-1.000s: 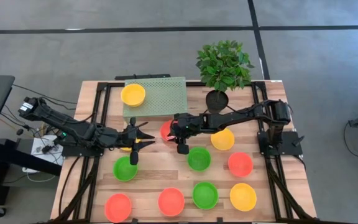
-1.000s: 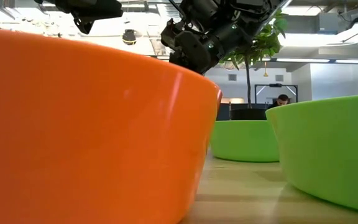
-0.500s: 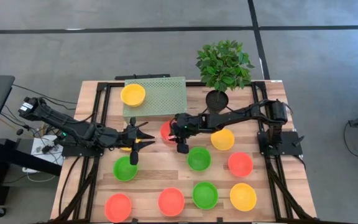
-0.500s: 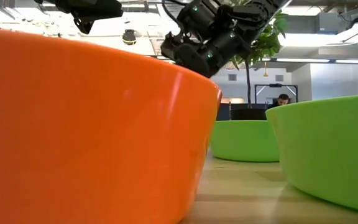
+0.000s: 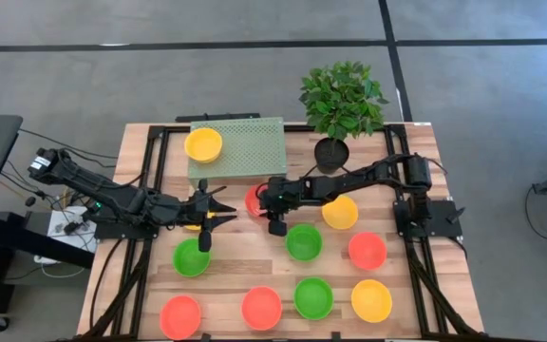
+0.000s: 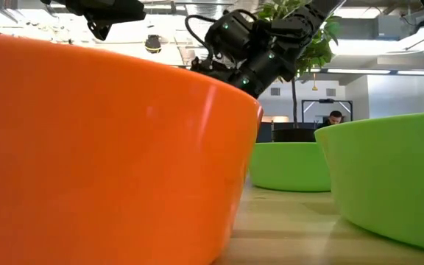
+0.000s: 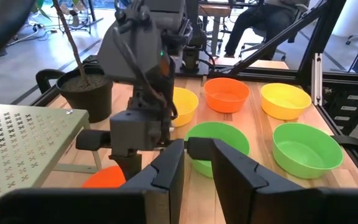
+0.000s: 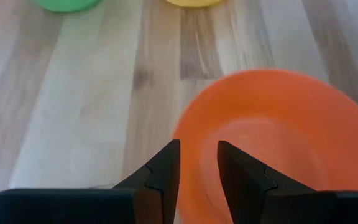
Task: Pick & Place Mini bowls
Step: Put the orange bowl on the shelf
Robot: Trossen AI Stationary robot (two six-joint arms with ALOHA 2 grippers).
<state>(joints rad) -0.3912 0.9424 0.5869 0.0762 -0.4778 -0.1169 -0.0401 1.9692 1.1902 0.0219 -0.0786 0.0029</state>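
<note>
**Reaching for bowl two: one mini bowl racked, ten left on the table**

Hovering just short of table centre, toward 12 o'clock in the overhead view, the right gripper lines up on a glossy orange-red round plastic mini bowl. Its two dark fingers stand only narrowly apart. In the right wrist view the bowl's near rim sits in line with the slim gap between them. Whether the pads touch the plastic cannot be told, and no grip is shown.

By these pictures the job is at an early stage. One glossy yellow mini bowl rests on the pale green perforated rack at 11 o'clock. The rest lie loose on the wooden slatted table: red, green and yellow bowls spread from 3 o'clock round through 6 to 8 o'clock, each apart from its neighbours.

Waiting at 9 o'clock of centre, the left gripper points toward the right one, its fingers slightly parted and holding nothing. A black plant pot stands at 1 o'clock, clear of the work.
</note>
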